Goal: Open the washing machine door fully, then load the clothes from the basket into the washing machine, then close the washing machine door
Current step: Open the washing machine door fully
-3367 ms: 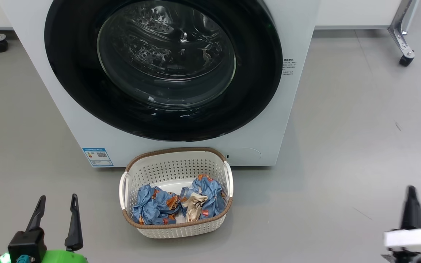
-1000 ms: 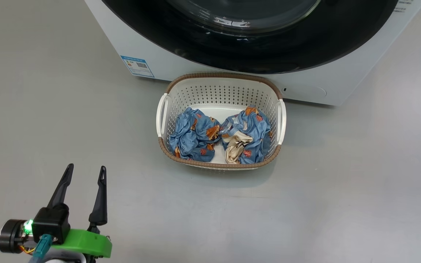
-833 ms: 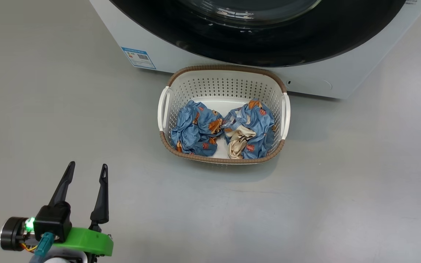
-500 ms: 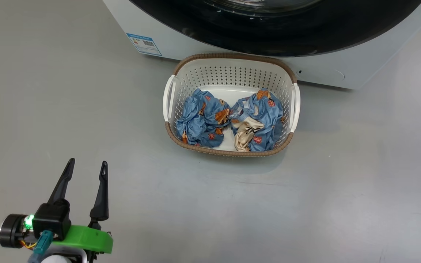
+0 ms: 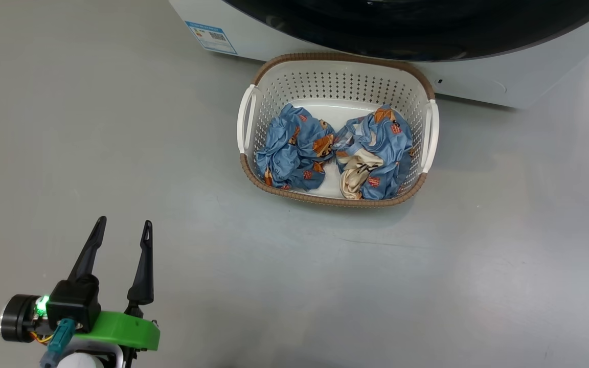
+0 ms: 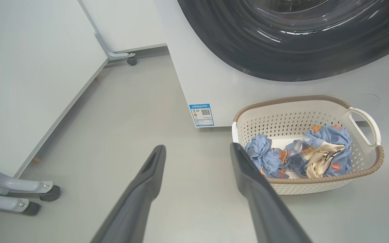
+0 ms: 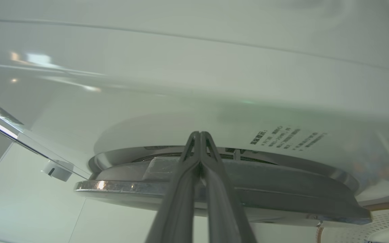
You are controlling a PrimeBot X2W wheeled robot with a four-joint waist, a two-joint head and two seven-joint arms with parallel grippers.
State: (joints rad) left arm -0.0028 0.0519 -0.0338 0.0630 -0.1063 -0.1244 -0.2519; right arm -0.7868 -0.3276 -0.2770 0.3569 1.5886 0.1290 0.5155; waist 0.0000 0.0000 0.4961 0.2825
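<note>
Against half a second ago, head camera swung, not the things: cuts off more of the washing machine [image 5: 540,76] at the top edge and leaves only the lowest arc of the washing machine door [image 5: 402,30]. Finds the basket [image 5: 340,82] on the floor [image 5: 120,128] just in front of the machine, right of the blue label [image 5: 211,37], as before. Keeps the clothes [image 5: 294,151] inside in two crumpled bundles, cream cloth in the right one, unchanged. Holds the left gripper [image 5: 124,221] low at the left, well apart from the basket, jaws released wide, empty, same as earlier. Puts the right gripper [image 7: 199,133], jaws clenched on nothing, with tips at the door's metal rim; touching or not, cannot tell.
</note>
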